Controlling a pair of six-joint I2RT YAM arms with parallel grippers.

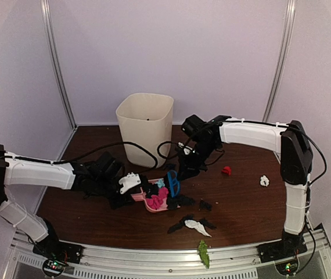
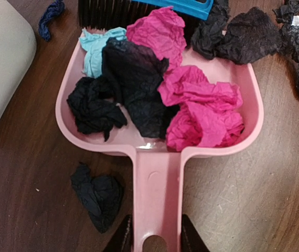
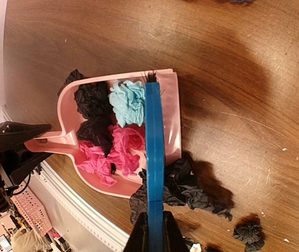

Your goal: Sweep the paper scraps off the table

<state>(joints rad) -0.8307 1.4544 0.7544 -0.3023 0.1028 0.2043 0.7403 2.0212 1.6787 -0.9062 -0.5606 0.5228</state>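
My left gripper (image 2: 155, 239) is shut on the handle of the pink dustpan (image 2: 157, 173), which lies flat on the table (image 1: 247, 215). Black, magenta and light blue paper scraps (image 2: 139, 79) fill the pan. My right gripper (image 3: 155, 231) is shut on the blue hand brush (image 3: 153, 157), whose bristles stand at the pan's mouth. Black scraps (image 3: 191, 184) lie just outside the mouth, and one black wad (image 2: 97, 194) sits beside the handle. Loose on the table are red (image 1: 226, 171), white (image 1: 264, 181) and black-and-white (image 1: 194, 224) scraps.
A beige bin (image 1: 145, 128) stands behind the dustpan, with a blue scrap (image 2: 50, 18) near its base. A green scrap (image 1: 203, 253) lies on the silver front rail (image 1: 154, 256). Black cables trail between the bin and the right arm.
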